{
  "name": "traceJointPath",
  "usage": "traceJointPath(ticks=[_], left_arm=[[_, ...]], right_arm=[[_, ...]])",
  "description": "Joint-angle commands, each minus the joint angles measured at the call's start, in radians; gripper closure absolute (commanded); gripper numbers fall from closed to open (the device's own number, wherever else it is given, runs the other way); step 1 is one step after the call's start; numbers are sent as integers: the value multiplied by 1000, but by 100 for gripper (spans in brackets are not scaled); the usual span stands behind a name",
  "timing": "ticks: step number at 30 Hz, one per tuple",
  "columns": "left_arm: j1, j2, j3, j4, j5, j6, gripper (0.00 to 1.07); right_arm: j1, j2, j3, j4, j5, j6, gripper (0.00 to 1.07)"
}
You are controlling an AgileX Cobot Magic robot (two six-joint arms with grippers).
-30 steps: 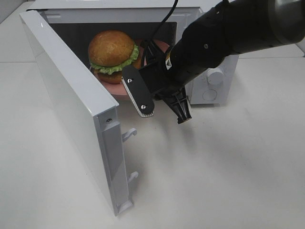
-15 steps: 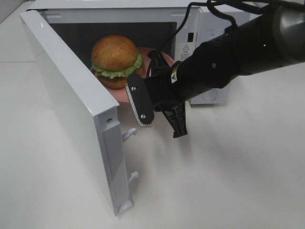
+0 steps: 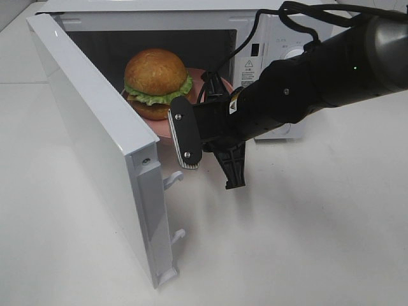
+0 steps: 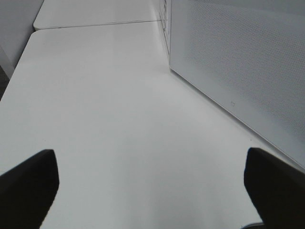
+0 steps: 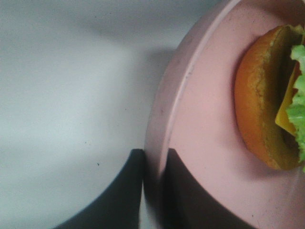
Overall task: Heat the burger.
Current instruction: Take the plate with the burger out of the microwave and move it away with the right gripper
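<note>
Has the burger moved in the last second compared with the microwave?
Yes. The burger has shifted slightly right and lower, carried on the pink plate that the right gripper holds by its rim.

**Plate and Burger Lowered at the Cavity**

The right gripper (image 5: 153,191), closed on the rim of the pink plate (image 5: 205,138), has carried the plate and the burger (image 3: 157,83) slightly lower and toward the microwave's control panel side. The right arm (image 3: 306,83) has lowered and flattened, uncovering the control panel and upper dial (image 3: 294,53) it hid earlier.
</note>
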Motion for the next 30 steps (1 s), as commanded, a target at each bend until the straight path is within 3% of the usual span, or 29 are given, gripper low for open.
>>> traceJointPath(ticks=[1, 13, 30], left_arm=[[2, -2, -1, -7, -7, 2, 9], [2, -2, -1, -7, -7, 2, 9], [2, -2, -1, -7, -7, 2, 9]], right_arm=[[-14, -23, -3, 49, -77, 21, 107], [-14, -31, 3, 54, -88, 21, 107], [4, -177, 204, 21, -220, 21, 107]])
